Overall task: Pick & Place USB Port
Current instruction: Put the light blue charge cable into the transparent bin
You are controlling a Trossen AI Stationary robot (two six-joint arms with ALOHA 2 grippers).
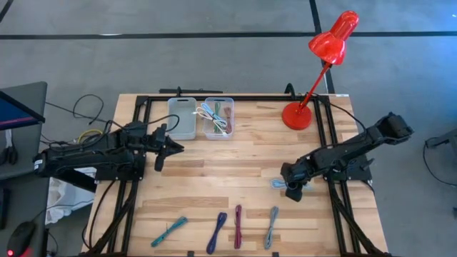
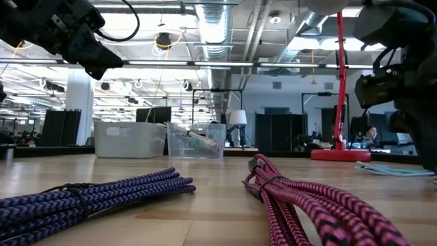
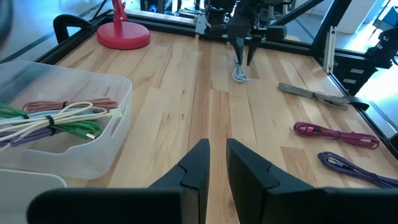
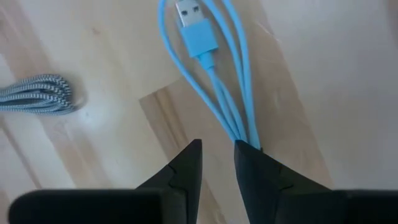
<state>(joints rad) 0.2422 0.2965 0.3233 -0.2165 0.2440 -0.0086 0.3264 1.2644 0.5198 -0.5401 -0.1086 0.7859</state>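
A light blue USB cable (image 4: 211,68) lies coiled flat on the wooden table, its plug (image 4: 198,34) away from my right gripper (image 4: 217,146). That gripper (image 1: 291,189) points steeply down at the cable's bundled end, its fingers a narrow gap apart with bare wood between them. My left gripper (image 3: 217,144) hovers at the table's left (image 1: 171,146), clear of the wood, with a narrow gap and nothing between its fingers. At the back stand two clear bins: one (image 1: 218,118) holds several cables, the other (image 1: 182,118) shows none. My right gripper comes at the light blue cable from above. The cable's gathered strands (image 4: 244,134) run behind one fingertip (image 4: 255,162), and only wood shows in the gap between the fingers. I cannot tell whether that finger touches the cable. The cable lies on the table.
A red desk lamp (image 1: 298,114) stands at the back right. Near the front edge lie teal (image 1: 168,230), purple (image 1: 217,232), magenta (image 1: 238,226) and grey (image 1: 272,227) cable bundles. The grey bundle's end (image 4: 37,93) lies close beside the right gripper. Bare wood fills the table's middle.
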